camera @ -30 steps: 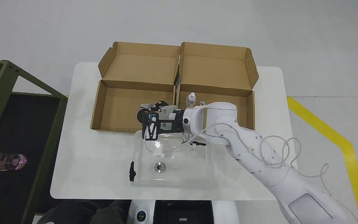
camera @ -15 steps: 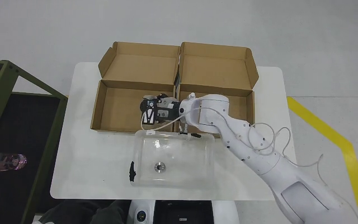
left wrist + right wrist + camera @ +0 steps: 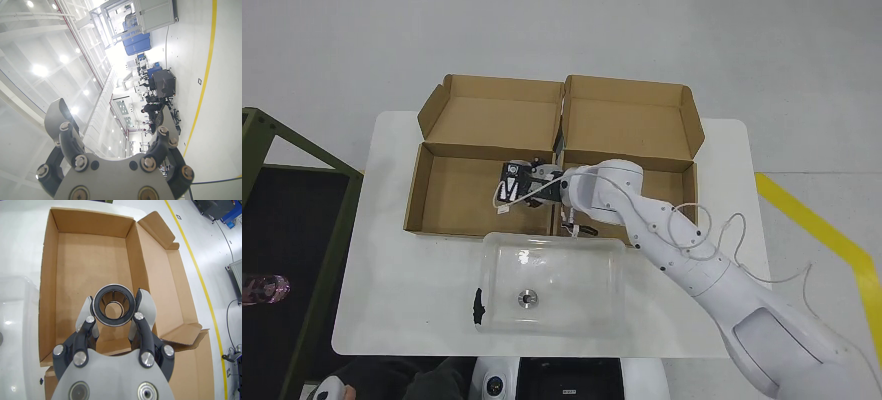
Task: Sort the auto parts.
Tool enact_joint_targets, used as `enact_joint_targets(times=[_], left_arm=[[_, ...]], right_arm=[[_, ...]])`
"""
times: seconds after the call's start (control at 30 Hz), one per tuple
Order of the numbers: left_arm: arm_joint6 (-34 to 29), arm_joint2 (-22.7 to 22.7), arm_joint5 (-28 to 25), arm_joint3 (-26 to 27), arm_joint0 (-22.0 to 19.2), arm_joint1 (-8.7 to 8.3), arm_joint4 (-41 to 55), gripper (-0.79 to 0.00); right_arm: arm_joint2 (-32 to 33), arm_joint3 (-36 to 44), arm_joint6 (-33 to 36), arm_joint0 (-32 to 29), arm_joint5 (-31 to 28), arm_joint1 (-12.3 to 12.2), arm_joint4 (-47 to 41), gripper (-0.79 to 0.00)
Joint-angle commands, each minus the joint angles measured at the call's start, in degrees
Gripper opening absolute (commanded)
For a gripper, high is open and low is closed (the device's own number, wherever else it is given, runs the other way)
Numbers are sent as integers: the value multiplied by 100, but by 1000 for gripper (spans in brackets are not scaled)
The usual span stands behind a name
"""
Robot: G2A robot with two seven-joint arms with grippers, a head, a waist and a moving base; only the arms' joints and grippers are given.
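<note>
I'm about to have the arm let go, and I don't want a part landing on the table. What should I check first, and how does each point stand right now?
1. Bearing held across its sides by the right end effector: ok.
2. Bearing over the open box, inside its walls: ok.
3. Box floor beneath it bare: ok.
4. Drop to the box floor short enough: cannot tell.
5. This box is the one meant for bearings: cannot tell.
6. Left end effector open, pointed away from the table: ok.
</note>
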State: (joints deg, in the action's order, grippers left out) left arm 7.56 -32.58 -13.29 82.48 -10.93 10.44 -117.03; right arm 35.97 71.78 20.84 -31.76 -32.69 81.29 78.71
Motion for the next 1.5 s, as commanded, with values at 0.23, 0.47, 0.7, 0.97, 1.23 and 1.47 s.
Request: enact_joint_targets(times=[0.23,0.47,0.7,0.97,1.23,1.47], left_arm=[[0,0,0,0,0,0,0,0],[0,0,0,0,0,0,0,0],[0,0,0,0,0,0,0,0],[0,0,0,0,0,0,0,0],[0,0,0,0,0,0,0,0],[0,0,0,0,0,0,0,0]], right_arm=[[-165,-586,-50,148,197,181,211,-785],[-212,-881,-44,198,237,298,219,-643],[-213,-1102,-46,234,220,395,191,-511],[-148,-1237,-86,281,164,466,196,-397],[40,-1010,-148,225,68,444,253,-215],[363,-325,-196,-43,-176,330,171,-215]])
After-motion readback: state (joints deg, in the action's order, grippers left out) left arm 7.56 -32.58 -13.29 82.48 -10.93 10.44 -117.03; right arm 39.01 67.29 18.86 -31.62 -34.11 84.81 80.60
